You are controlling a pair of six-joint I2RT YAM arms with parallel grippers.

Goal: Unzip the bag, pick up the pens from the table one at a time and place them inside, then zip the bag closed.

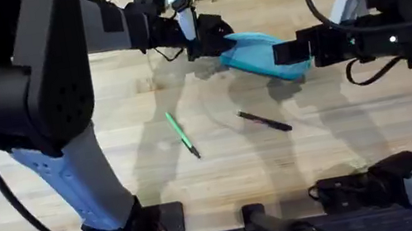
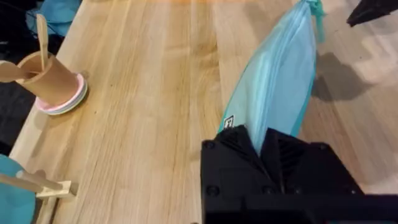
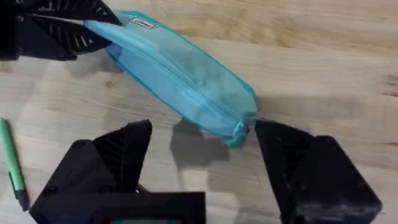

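Left hand [image 2: 264, 146] clamped on one end of the bag [image 1: 261, 54], right hand [image 3: 205, 158] spread open at its opposite zipper end without contact, bag raised off the tabletop [image 1: 108, 132], green pen [image 1: 181, 134] and black pen [image 1: 265, 121] lying nearer the bases.

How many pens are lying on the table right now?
2: the green pen lies left of centre on the table, the black pen to its right. Both lie below the bag.
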